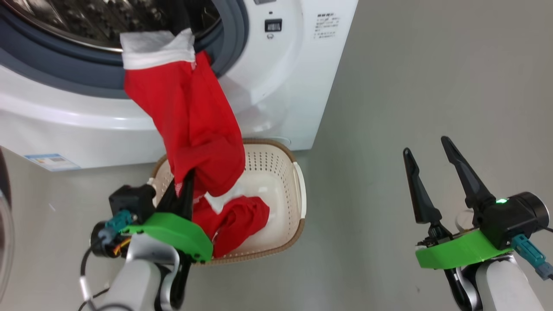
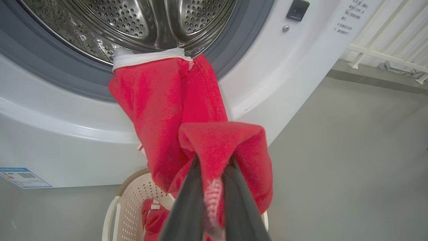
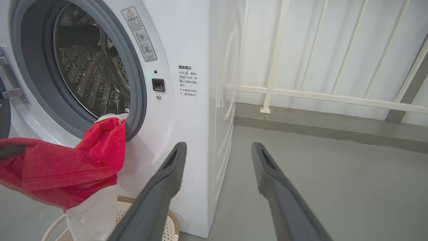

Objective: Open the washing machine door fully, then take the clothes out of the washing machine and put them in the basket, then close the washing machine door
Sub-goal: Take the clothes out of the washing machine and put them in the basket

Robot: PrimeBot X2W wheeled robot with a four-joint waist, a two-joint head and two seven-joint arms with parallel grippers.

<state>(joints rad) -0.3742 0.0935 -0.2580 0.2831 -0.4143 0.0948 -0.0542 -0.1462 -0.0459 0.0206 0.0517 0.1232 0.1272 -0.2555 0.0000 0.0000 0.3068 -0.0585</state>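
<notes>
Clothes (image 1: 190, 116): bright red fabric w/ white trim, draped from drum (image 2: 150, 20) lip down into basket (image 1: 300, 190). L gripper (image 1: 188, 181) clamped on red fold; R gripper (image 1: 425, 145) fingers apart, empty.

Left pincer (image 1: 185, 179) clamped tight at lower left; right pincer (image 1: 425, 145) gapes wide, fingers upward.

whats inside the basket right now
Red clothes with a white patch lie on the floor of the basket. The hanging garment and the left end effector, shut on it, cover the basket's left side; what lies there is hidden.
</notes>
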